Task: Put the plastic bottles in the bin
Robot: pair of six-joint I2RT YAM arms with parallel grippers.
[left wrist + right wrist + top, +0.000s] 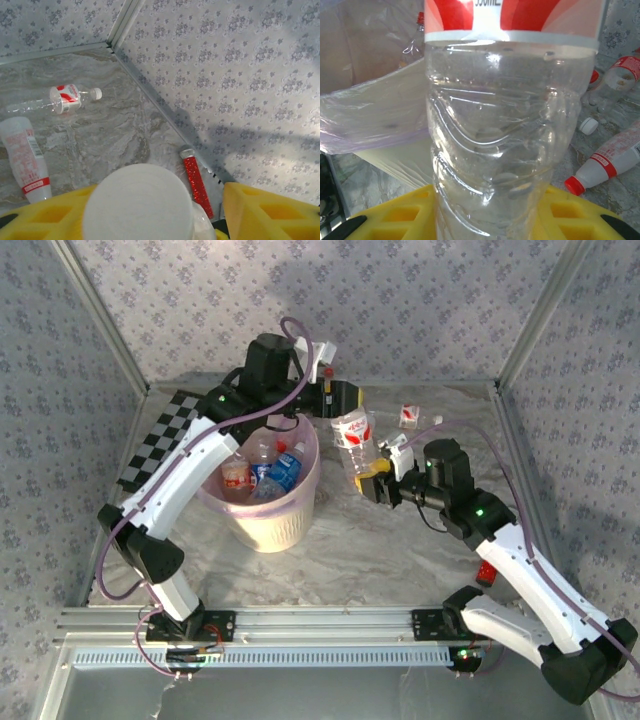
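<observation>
Snugly, right end effector (490, 220) grips ribbed clear bottle (495, 125).

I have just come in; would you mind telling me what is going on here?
The right gripper grips a clear bottle by its lower body beside the bin, which already holds several bottles. The left gripper, reaching past the bin, has its fingers around a white cap, seemingly the same bottle's, not yet tight. More bottles lie on the table.
</observation>
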